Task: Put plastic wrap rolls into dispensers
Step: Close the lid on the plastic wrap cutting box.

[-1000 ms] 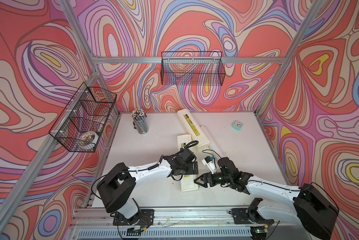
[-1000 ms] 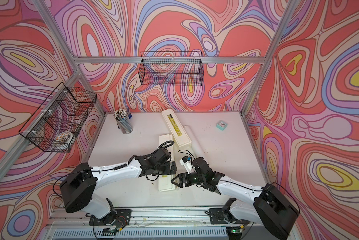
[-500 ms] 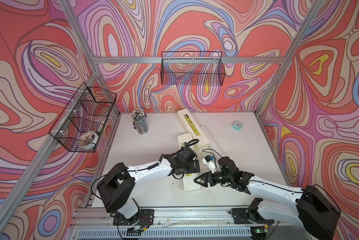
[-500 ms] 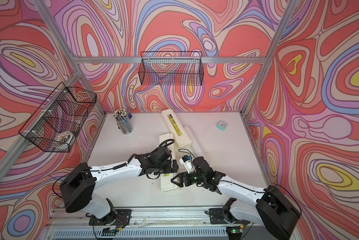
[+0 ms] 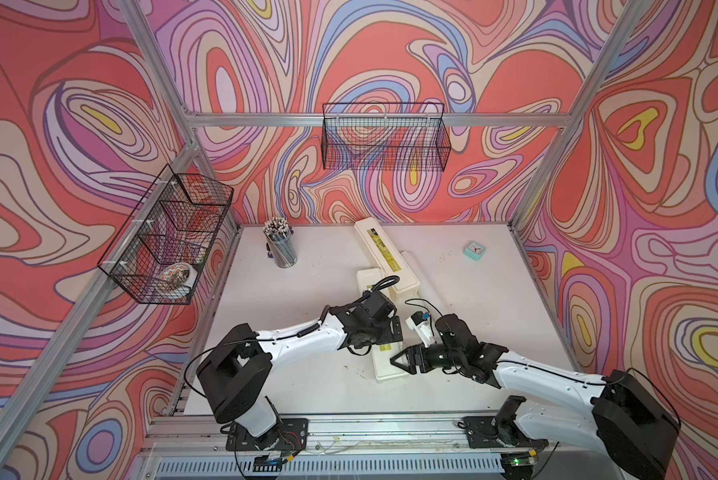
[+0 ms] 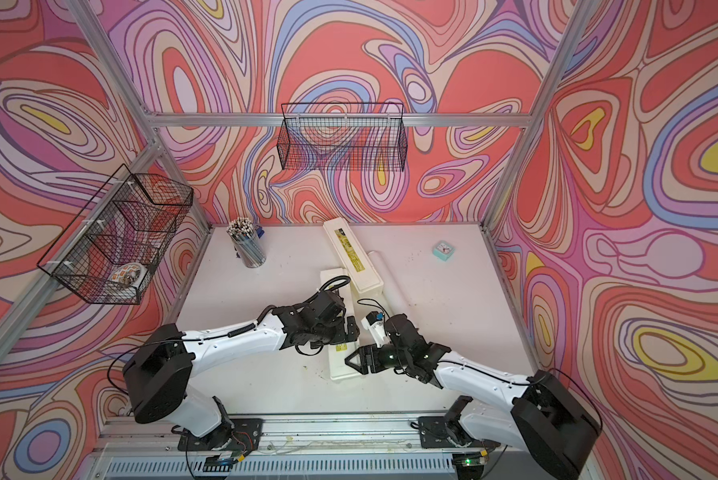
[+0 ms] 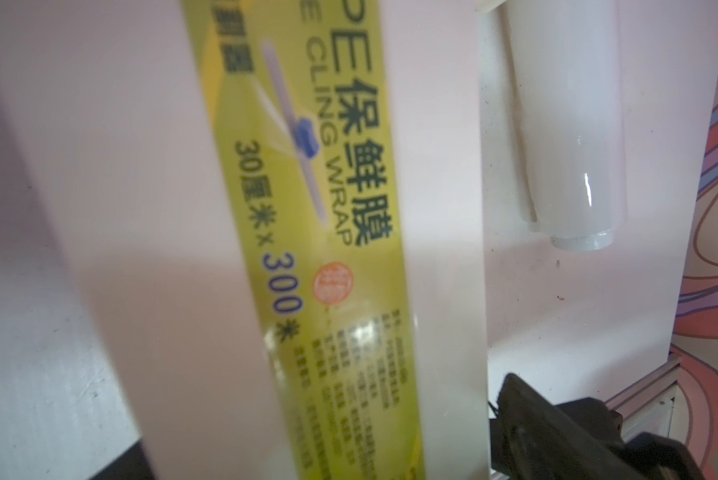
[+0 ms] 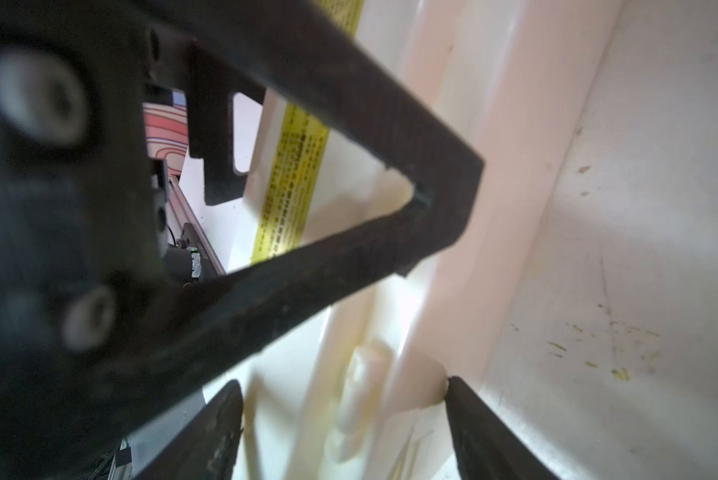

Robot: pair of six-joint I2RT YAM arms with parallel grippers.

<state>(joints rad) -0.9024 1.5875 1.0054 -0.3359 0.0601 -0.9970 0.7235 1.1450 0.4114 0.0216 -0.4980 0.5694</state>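
Left tool (image 5: 389,333) spread wide astride near dispenser (image 5: 383,370), right tool (image 5: 399,363) jaws apart — flanking its front end

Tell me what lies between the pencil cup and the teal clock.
The far dispenser and a plastic wrap roll beside it; both top views show it.

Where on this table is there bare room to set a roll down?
Free: between pencil cup and near dispenser; between clock and right gripper. Crowded: mid-table, where far dispenser, loose roll and left gripper bunch.
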